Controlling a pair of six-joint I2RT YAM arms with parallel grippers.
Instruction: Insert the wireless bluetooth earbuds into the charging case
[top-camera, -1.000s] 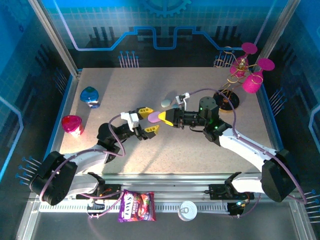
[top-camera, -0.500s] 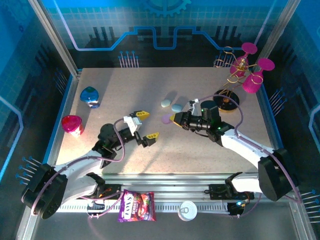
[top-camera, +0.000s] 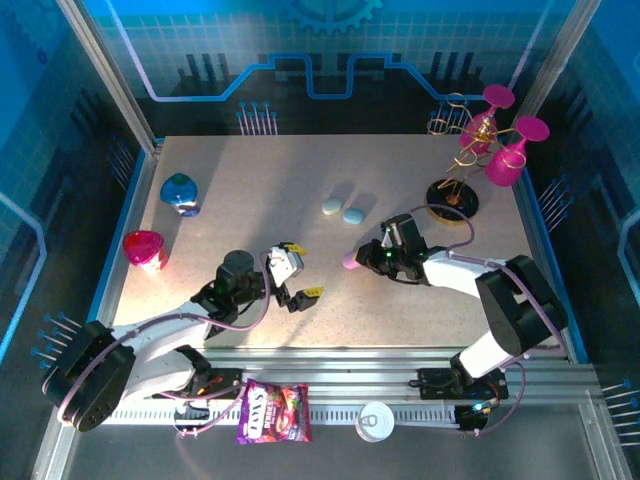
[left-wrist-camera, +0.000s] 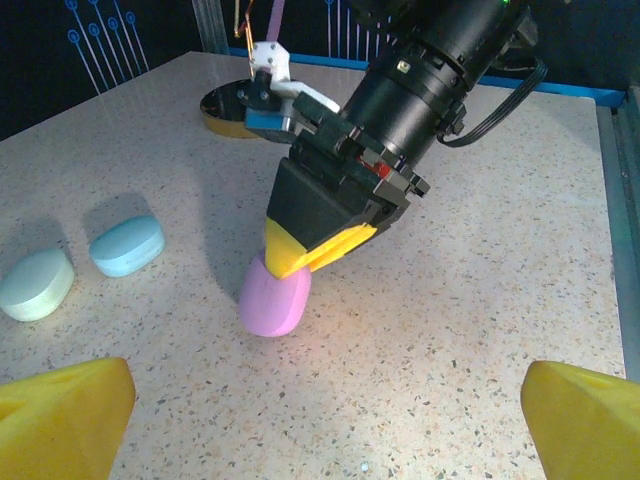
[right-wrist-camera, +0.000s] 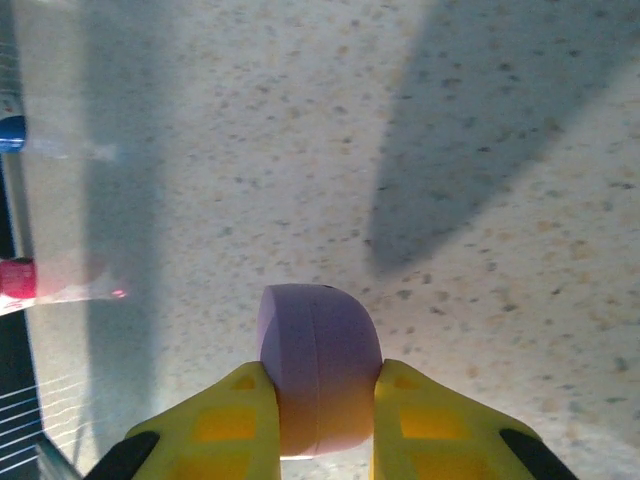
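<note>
Right jaws are clenched on the purple charging case (left-wrist-camera: 275, 298). The yellow fingertips (right-wrist-camera: 235, 425) pinch its two flat sides, and the rounded end pokes out past them. The case is tilted, its free end down at the speckled desk (top-camera: 440, 310) and apparently touching it (the left wrist view shows a tight shadow under it). In the top view it sits mid-desk, just right of centre (top-camera: 349, 261). Left jaws are released and spread wide. Their yellow fingertips (left-wrist-camera: 60, 415) sit at the bottom corners of the left wrist view with nothing between them, facing the purple case from its left. A light blue case (top-camera: 353, 215) and a pale green-white case (top-camera: 331, 207) lie shut, side by side and almost touching, behind the purple one and apart from both arms. Magenta glasses hang on a wire stand (top-camera: 455, 195) at the far right corner. A blue container (top-camera: 179, 192) and a pink one (top-camera: 145, 250) stand by the left edge.
</note>
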